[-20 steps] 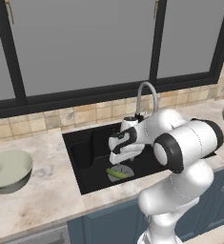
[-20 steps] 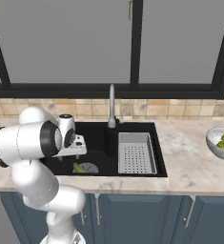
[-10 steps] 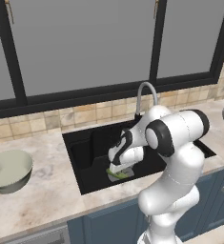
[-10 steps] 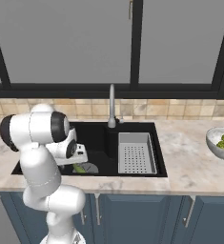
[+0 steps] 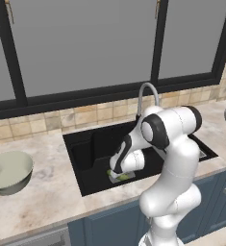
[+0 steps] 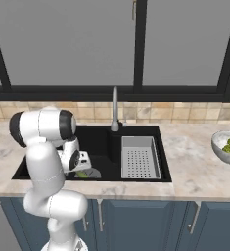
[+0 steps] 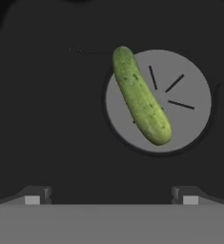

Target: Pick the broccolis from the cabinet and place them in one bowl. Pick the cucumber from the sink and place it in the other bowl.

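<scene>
Gripper (image 7: 111,198): jaws fully apart, nothing held, nothing touched; poised over sink (image 6: 99,139) floor. Cucumber (image 7: 141,96) lies w/ most of its length across round grey drain (image 7: 180,102), one end off it on black floor; clear of both fingertips (image 7: 32,196). In base views the wrist covers most of cucumber, only green slivers show. Glassy bowl (image 6: 227,147) right of sink holds broccolis (image 6: 229,143), cut by frame edge. Olive-grey bowl (image 5: 7,172) left of sink.
</scene>
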{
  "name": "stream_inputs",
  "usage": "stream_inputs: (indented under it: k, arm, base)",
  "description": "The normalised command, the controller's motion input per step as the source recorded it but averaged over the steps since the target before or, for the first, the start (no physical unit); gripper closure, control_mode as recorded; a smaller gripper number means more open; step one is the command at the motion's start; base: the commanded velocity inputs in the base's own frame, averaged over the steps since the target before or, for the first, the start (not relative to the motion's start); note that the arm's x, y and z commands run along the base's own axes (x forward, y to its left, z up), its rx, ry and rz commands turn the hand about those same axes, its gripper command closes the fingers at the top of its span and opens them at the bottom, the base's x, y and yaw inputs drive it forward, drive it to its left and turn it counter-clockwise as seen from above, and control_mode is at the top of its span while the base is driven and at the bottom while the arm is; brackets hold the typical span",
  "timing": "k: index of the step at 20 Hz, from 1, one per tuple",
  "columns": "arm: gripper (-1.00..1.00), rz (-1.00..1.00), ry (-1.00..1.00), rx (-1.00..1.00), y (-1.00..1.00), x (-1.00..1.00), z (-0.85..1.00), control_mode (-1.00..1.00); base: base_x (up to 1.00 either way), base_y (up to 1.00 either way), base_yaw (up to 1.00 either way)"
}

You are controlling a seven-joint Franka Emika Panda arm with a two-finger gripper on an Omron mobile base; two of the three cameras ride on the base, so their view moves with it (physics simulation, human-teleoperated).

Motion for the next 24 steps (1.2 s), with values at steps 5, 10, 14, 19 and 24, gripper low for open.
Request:
stream_inputs:
  k: [5,10,14,19,24]
  arm:
    - [-1.0,0.05,0.0,0.0,-0.19,0.34,0.0,-1.0]
    - [-1.0,0.02,0.0,0.0,-0.09,0.13,0.0,-1.0]
    - [-1.0,0.0,0.0,0.0,0.0,0.1,-0.19,-1.0]
    - [-1.0,0.0,0.0,0.0,0.0,0.13,-0.27,-1.0]
    - [-1.0,0.0,0.0,0.0,0.01,0.23,-0.29,-1.0]
  base:
    - [0.0,0.0,0.0]
    - [0.0,0.0,0.0]
    - [0.0,0.0,0.0]
    - [0.0,0.0,0.0]
    - [0.0,0.0,0.0]
